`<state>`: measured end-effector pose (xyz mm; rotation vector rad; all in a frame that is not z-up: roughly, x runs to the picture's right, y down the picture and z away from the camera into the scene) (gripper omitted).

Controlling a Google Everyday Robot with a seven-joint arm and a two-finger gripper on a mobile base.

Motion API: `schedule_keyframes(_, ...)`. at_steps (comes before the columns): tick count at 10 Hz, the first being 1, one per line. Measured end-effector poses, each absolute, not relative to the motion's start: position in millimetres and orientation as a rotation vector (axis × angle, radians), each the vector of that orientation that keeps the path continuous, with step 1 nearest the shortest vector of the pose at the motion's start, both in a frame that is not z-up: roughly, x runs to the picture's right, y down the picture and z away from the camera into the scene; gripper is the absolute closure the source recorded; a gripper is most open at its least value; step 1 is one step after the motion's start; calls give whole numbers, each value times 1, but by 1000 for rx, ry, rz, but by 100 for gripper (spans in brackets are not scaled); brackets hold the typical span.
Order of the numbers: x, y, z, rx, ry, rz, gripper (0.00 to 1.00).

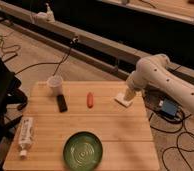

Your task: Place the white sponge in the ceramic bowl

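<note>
The gripper [131,93] hangs over the white sponge [123,99] at the table's [115,131] right edge — spread or pressed together, I cannot tell. Best to straddle the sponge squarely, then carry it to the ceramic bowl [83,149] near the front edge.

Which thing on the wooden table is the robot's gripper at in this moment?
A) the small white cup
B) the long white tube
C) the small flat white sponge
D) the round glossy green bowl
C: the gripper hangs right at the small flat white sponge, near the far right edge of the wooden table. The round glossy green ceramic bowl lies apart from it, at the near edge.
</note>
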<state>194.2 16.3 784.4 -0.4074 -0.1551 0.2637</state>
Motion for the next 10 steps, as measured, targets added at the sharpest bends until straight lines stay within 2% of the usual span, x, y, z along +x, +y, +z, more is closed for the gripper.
schedule_keyframes(3, 222, 22, 790, -421, -142, 337, 35)
schedule_keyframes(10, 228, 53, 840, -511, -111, 477, 35)
